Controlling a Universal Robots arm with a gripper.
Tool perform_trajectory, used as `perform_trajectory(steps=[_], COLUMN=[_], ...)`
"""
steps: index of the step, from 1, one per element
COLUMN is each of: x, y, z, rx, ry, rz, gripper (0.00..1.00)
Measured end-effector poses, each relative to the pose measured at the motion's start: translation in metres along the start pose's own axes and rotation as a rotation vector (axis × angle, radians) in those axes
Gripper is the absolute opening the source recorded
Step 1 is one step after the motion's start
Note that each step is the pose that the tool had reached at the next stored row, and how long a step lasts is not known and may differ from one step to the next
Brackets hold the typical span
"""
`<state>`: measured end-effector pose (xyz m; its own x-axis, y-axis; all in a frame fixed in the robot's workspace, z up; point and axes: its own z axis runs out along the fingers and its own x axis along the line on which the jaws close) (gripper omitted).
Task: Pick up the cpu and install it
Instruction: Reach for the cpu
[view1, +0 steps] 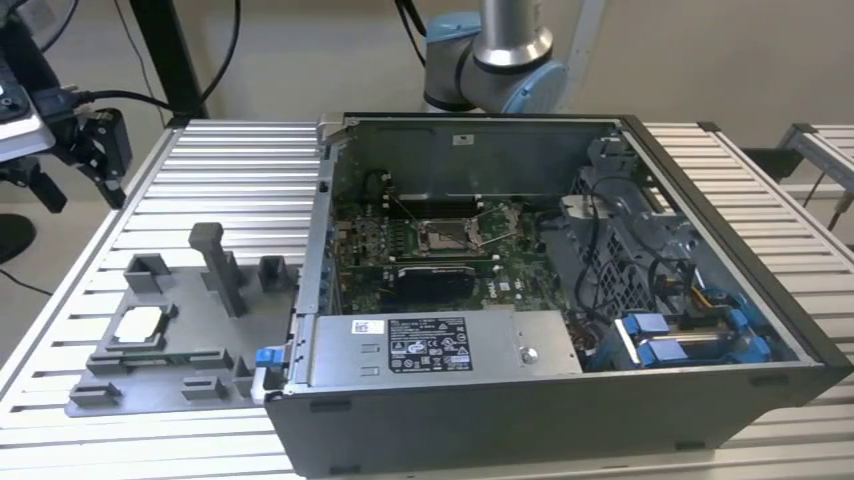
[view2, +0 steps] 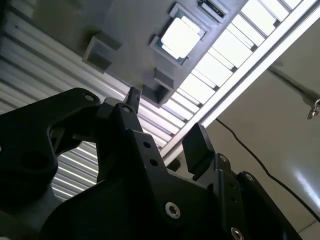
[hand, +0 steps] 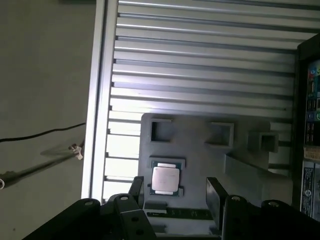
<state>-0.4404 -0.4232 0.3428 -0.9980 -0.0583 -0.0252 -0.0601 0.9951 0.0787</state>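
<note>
Your gripper (hand: 176, 192) hangs open above the cpu (hand: 165, 179).
It lies flat in its grey fixture (hand: 196, 154) on the slatted worktop (hand: 200, 75), beside the open computer case (view1: 534, 425).

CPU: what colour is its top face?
Pale silver. The cpu shows best in the first wrist view, where it lies in the grey fixture.

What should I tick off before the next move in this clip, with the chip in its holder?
1. The chip lies flat in the grey holder: ok.
2. The pincer is open, holding nothing: ok.
3. The pincer is apart from the chip: ok.
4. The pincer is centred over the chip: cannot tell.
5. The computer case is open on top: ok.
6. The socket is ready for the chip: cannot tell.
</note>
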Motion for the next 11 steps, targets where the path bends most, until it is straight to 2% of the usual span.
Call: perform_trajectory(steps=[11], x=[0.0003], y=[-0.0011], z=[0.0144], rx=[-0.0035], ry=[-0.0003], rz=[0.0], gripper=[1.0])
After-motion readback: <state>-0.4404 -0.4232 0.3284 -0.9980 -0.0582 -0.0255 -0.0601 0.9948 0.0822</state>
